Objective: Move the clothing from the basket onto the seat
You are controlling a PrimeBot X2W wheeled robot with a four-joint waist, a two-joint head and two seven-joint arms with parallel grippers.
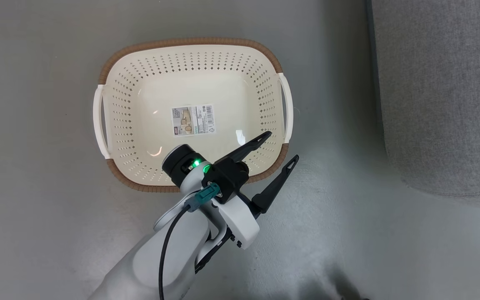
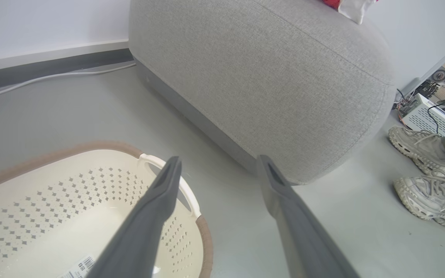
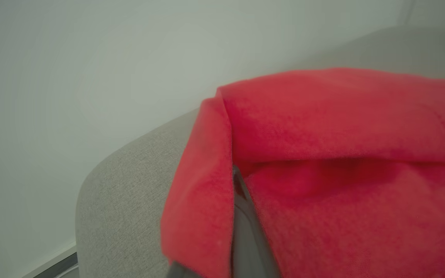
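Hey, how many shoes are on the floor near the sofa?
2. One pale grey lace-up shoe sits on the floor right of the light grey fabric sofa in the left wrist view; the second shoe is just below it. Others may lie outside the frame.

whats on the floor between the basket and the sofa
Bare grey floor, in both head and left wrist views; the open left gripper hangs at the edge of the basket, short of the seat.
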